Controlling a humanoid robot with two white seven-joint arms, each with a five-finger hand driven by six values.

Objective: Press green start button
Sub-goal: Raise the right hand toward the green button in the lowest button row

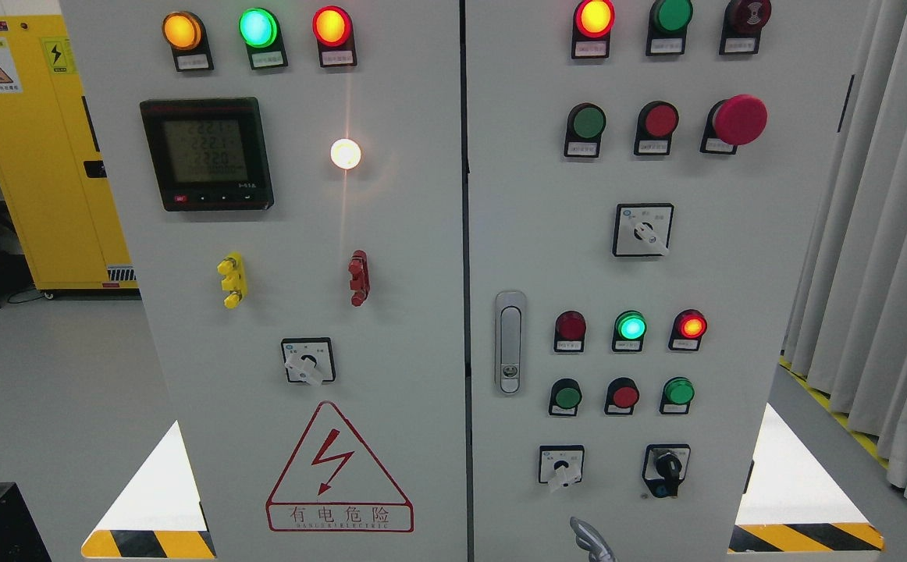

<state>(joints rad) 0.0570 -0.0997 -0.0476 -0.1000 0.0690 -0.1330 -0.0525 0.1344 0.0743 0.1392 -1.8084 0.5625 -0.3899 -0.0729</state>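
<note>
An industrial electrical room: a grey control cabinet point(391, 312) fills the view, studded with lit indicator lamps point(257, 28), a digital meter point(206, 153) and a high-voltage warning triangle point(339, 472); a yellow safety cabinet point(40, 156) stands behind, hazard striping point(805, 537) on the floor.

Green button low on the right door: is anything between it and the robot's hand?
Nothing really blocks it. The right hand peeks in at the bottom edge, below the green button. Only a white knob switch sits on the door between them; the hand could probably pass over it.
</note>
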